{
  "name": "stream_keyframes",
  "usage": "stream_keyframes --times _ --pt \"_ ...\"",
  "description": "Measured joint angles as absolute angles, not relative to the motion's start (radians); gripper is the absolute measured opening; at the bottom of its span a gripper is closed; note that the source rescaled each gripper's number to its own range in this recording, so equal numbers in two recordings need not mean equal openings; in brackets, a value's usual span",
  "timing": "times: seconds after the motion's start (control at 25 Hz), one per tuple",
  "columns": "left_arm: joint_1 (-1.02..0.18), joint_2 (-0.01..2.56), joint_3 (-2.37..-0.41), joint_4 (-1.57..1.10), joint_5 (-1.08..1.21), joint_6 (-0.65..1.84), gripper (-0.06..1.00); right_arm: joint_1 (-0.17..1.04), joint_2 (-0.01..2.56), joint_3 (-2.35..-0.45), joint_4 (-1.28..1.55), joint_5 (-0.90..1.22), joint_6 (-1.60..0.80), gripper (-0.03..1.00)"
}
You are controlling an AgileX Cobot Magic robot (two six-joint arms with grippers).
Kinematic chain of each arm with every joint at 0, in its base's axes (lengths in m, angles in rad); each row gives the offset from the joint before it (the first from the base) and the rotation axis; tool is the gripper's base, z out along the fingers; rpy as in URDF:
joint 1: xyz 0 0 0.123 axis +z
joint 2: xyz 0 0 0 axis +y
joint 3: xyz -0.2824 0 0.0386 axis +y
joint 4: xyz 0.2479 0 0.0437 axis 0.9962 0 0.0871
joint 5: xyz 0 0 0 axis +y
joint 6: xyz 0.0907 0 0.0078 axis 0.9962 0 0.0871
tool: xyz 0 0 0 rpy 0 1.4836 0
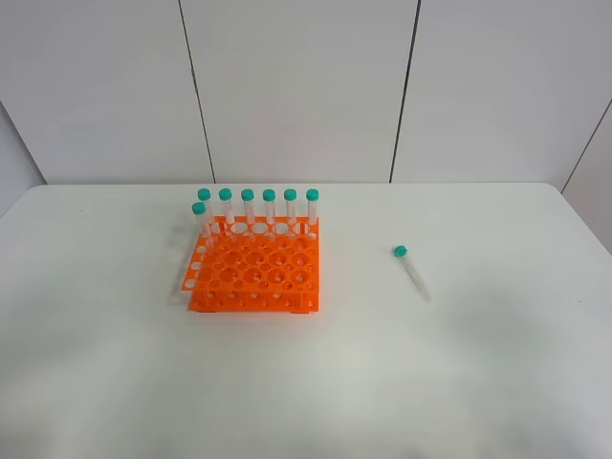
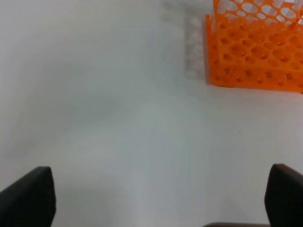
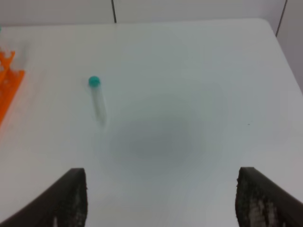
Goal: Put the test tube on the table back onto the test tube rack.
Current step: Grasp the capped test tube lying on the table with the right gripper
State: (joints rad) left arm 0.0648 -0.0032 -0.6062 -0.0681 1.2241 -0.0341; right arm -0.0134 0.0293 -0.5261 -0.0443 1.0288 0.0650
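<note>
Left gripper (image 2: 156, 201): released, its two dark fingers (image 2: 28, 198) spread wide over bare white table (image 1: 306, 392), grasping no object. Right gripper (image 3: 163, 201): likewise released, fingers (image 3: 71, 203) wide apart above the tabletop, clear of everything, with a soft shadow on the surface below. Neither arm appears in the exterior high view. The test tube (image 1: 412, 272) lies flat on the table, right of the middle, between the test tube rack (image 1: 253, 277) and the table's right edge and well apart from both. Its teal-green cap (image 1: 400, 251) points toward the far edge; the clear body runs back toward the near edge, angled slightly to the right edge. In the right wrist view the tube lies ahead of the open fingers, touching neither. The orange rack stands left of the middle, square to the table edges, most of its round holes unfilled. In the left wrist view only one corner of the rack shows, ahead of that gripper and apart from it. Seven capped tubes (image 1: 269, 206) stand upright in the rack: six in a line along the row nearest the far edge, one more at the left end of the next row. Beyond the far edge, a pale panelled wall (image 1: 296, 86) with dark vertical seams.
</note>
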Motion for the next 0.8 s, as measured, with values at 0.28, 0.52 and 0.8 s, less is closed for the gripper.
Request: stream_keyframes --times 0.28,0.52,0.8 --pt "0.065 -0.003 -0.606 -0.068 1.224 -0.034 1.00 -0.013 0.275 -0.667 0.031 0.999 0.000 1.00" --pt "0.065 -0.003 -0.606 -0.068 1.176 -0.034 1.00 -0.013 0.553 -0.787 0.098 0.933 -0.100 1.00" --pt "0.065 -0.003 -0.606 -0.068 1.127 -0.034 1.00 -0.013 0.866 -0.844 0.147 0.808 -0.149 1.00"
